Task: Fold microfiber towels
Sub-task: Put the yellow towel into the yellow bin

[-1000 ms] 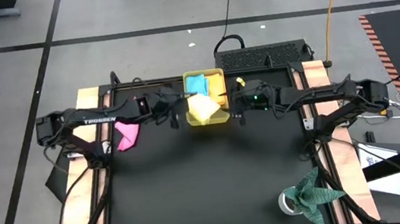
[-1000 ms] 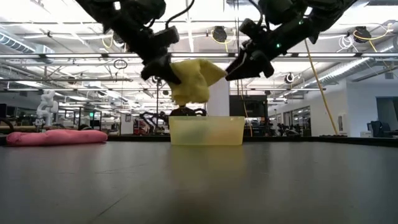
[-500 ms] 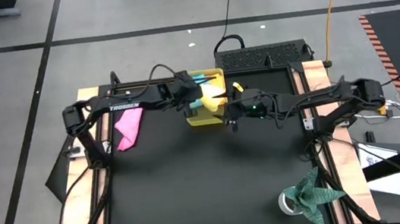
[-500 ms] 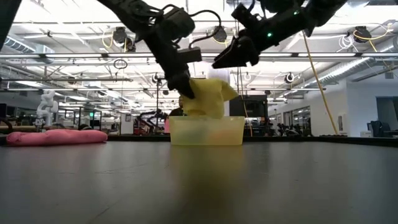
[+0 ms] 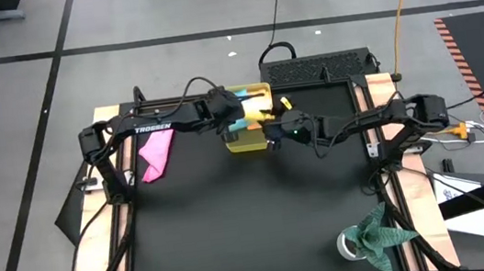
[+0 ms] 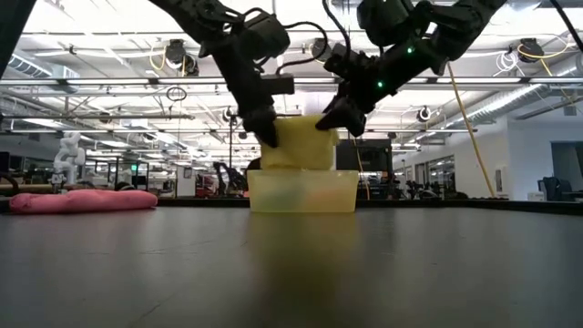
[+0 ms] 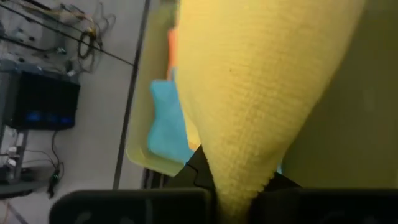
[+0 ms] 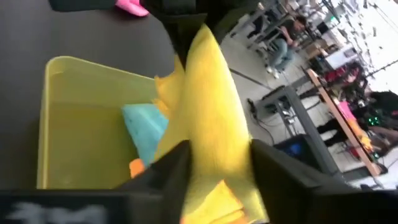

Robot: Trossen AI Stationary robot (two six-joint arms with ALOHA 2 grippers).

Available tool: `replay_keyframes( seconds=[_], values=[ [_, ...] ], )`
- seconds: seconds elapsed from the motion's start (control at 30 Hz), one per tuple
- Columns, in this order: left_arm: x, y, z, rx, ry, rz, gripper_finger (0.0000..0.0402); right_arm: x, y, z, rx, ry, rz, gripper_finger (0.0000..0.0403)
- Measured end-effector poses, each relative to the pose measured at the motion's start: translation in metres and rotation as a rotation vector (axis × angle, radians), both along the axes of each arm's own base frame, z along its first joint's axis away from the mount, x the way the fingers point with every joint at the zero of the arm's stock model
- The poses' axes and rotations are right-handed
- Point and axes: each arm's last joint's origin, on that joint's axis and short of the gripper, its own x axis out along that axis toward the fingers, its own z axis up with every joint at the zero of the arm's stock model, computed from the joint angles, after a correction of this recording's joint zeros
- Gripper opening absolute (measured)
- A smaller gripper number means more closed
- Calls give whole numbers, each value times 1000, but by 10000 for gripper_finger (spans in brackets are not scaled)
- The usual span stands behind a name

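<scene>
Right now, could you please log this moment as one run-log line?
left gripper: shut on yellow towel | right gripper: fingers around it, closing | held over tray | blue towel in tray | pink towel on table

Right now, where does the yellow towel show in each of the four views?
High view: yellow towel at the tray's right side, between both arms.
Low view: centre, above the tray.
Left wrist view: fills the middle.
Right wrist view: centre, beside the tray.
Shared landmark: the tray.
</scene>
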Motion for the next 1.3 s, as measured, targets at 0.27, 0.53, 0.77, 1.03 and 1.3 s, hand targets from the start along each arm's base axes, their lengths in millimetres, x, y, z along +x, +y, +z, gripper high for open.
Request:
replay_keyframes(
  seconds=[0.27,0.53,0.77,1.03,1.3],
  values=[
    [-8,-3,-6,-14,137,-53,40,-5,-19,-5,29,76,170,17],
    [1,14,4,235,98,-99,14,-12,-48,2,-140,124,122,6],
    [-6,5,-27,166,107,-241,31,-27,-39,-31,-60,216,287,5],
    [-12,-27,-57,44,156,-419,81,-39,-20,-55,-3,288,371,5],
    [-6,-51,-58,23,159,-464,147,-40,-18,-58,42,293,423,5]
  ],
)
